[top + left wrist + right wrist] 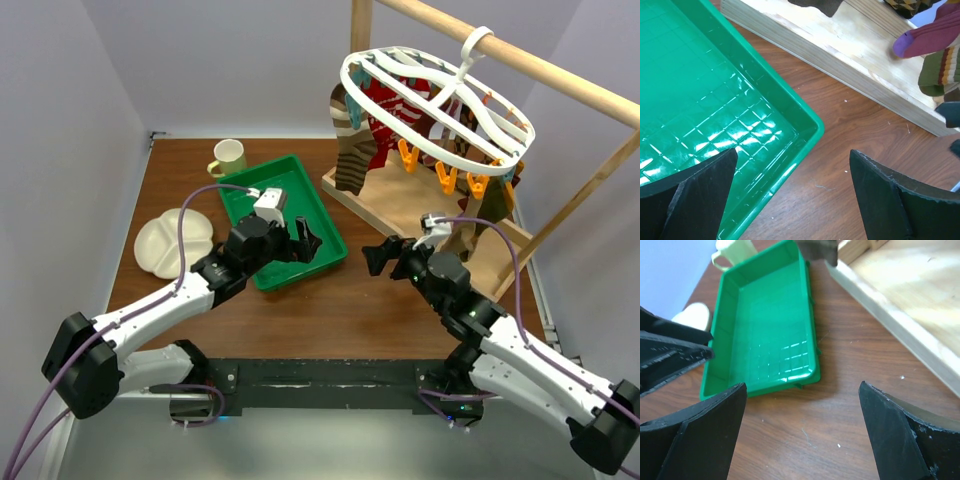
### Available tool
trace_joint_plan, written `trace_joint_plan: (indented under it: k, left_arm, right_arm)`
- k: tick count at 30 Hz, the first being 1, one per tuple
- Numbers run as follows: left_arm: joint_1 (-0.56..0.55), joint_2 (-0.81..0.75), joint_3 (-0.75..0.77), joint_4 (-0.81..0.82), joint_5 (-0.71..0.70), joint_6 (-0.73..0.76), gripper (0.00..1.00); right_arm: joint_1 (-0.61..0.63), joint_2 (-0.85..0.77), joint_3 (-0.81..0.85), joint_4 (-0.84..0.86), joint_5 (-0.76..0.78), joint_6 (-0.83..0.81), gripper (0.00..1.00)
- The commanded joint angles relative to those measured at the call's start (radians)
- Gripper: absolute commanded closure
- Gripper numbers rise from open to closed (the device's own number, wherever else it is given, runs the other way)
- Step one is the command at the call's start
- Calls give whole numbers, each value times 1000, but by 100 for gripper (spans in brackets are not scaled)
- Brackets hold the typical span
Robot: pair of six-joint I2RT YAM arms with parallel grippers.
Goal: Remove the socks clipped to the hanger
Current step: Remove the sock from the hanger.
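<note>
Both grippers stand spread wide, holding nothing: left gripper (308, 240) hovers over the lower right corner of the green tray (300, 198), whose glossy gridded floor shows, and right gripper (378, 257) hovers above the tabletop at centre. Socks (385, 115) hang clipped under the white hanger (346, 72) at upper right, apart from both grippers.

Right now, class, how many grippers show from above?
2: left gripper over the green tray's near corner; right gripper above the table by the wooden stand. None hidden.
</note>
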Motion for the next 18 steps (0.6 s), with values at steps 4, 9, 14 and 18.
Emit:
trace_joint_plan:
  k: [4,9,14,18]
  left_arm:
    - [-55,28,30,110,44,-7,0]
    - [-77,54,43,144,58,-6,0]
    - [-80,68,50,160,72,-1,0]
    - [-81,72,56,174,81,5,0]
  right_arm:
    - [3,-177,56,-146,127,-27,1]
    - [2,-254,129,-281,190,-33,1]
    - [3,-293,225,-404,261,-62,1]
    - [3,-302,277,-474,302,-67,1]
